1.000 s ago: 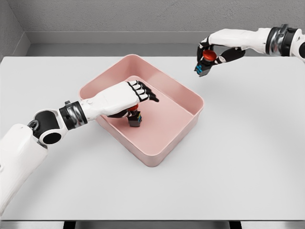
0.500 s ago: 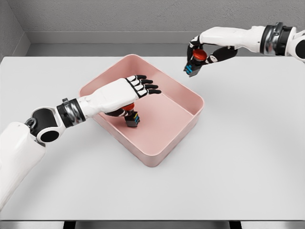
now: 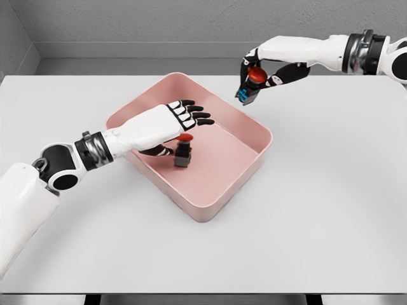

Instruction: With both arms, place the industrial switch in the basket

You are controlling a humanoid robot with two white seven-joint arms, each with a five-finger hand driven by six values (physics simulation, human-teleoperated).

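- I see a pink basket (image 3: 249,157) sitting turned at an angle on the white table (image 3: 331,210).
- My left robot hand (image 3: 172,121) reaches in from the lower left and hovers over the basket's interior, fingers spread flat and gripping nothing.
- Just under and beside that hand, one industrial switch (image 3: 183,150) stands upright on the basket floor, red button on top, dark body below, free of the fingers.
- My right robot hand (image 3: 257,73) comes in from the upper right; its fingers are clamped around a second switch (image 3: 250,83), red cap toward the palm, blue end pointing down and left.
- That held switch hangs tilted in the air just above the basket's far right rim; I cannot tell whether it is already over the inside or only over the edge.
- The two hands are well apart, with the basket's far wall between them.
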